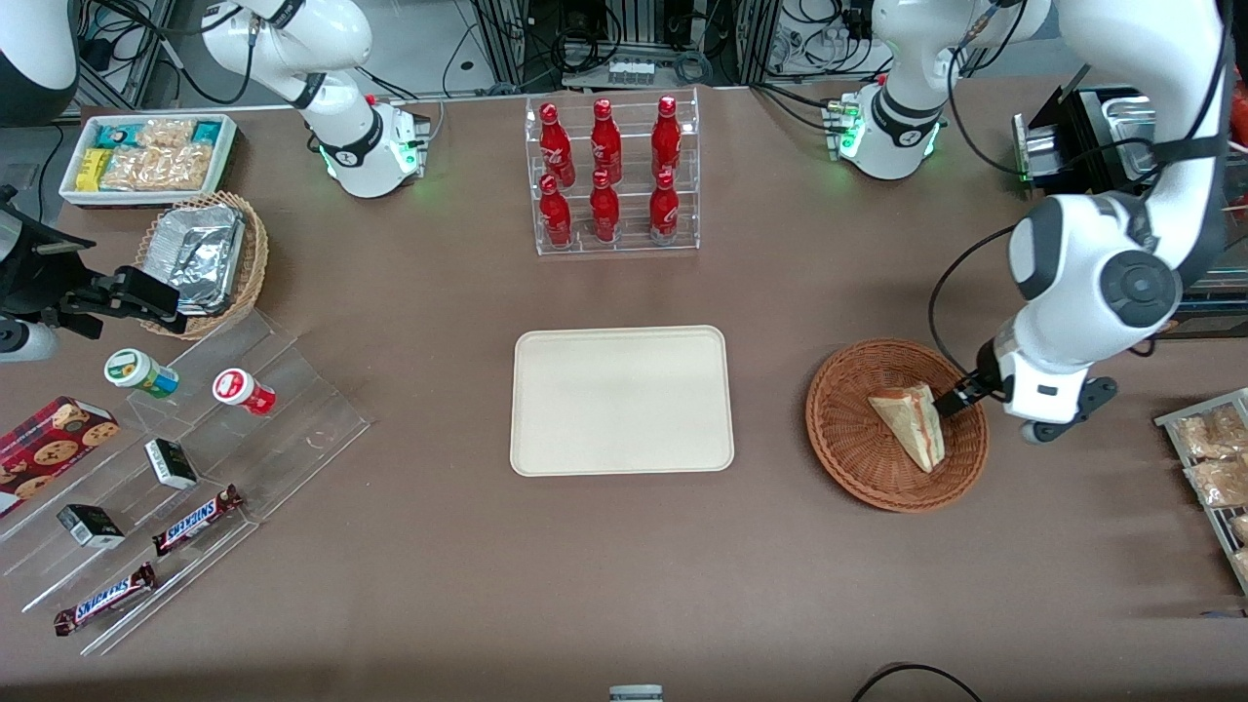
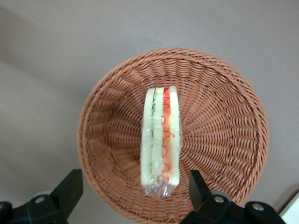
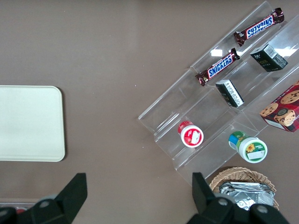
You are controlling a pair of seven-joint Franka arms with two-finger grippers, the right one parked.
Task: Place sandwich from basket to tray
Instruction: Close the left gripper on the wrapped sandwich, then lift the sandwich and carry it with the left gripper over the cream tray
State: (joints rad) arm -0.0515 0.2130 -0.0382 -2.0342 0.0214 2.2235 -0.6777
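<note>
A: Where's the sandwich (image 2: 161, 140)?

B: Lying in the reddish-brown basket (image 1: 848, 439), standing on edge, its striped filling facing the wrist camera.

A: And the gripper (image 2: 135, 189)?

B: Well above the basket's rim, fingers (image 2: 70, 191) spread wide above the sandwich's end, neither visibly touching it.

A: The tray (image 1: 621, 401)?

B: Beside the basket, toward the parked arm's end, well apart. Red bottles (image 1: 606, 171) stand farther from the front camera than the basket.

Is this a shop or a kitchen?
Probably a lab made to look like a snack shop: red bottles on a clear rack, Snickers bars on display steps. The gripper hangs open over the sandwich.
</note>
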